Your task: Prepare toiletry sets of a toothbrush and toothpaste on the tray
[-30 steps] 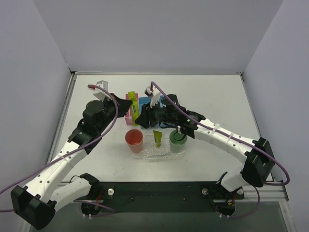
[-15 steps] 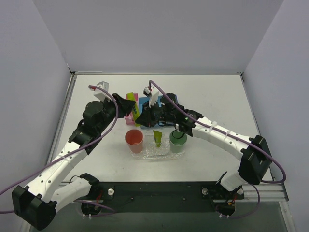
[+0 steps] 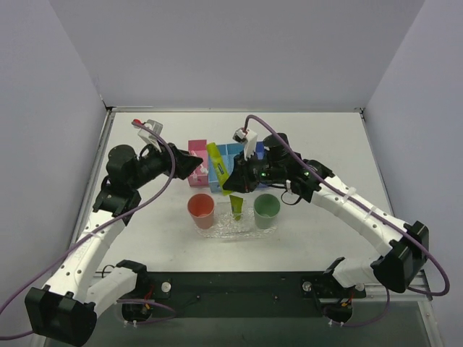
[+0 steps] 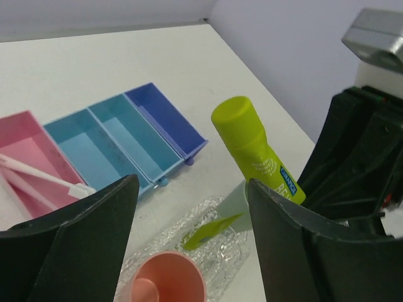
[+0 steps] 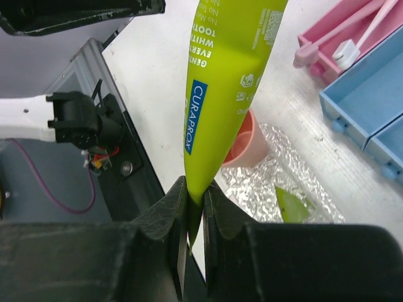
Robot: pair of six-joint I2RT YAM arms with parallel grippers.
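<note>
The right claw (image 5: 194, 211) is clenched on the flat crimped end of a yellow-green tube (image 5: 227, 75) with a blue label, held aloft cap-up near the tray (image 3: 221, 230), while the left claw (image 4: 189, 187) stands released.

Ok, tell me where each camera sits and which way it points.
Top external: above and behind the bases, looking down at the table; both arms show, with the tray between them.
Left wrist: on the left arm, looking past its open left gripper toward the bins and the toothpaste.
Right wrist: on the right arm, looking along its right gripper, shut on that toothpaste's flat end, down at the pink cup.
Shared: both wrist views show the held toothpaste, pink cup and tray.
</note>
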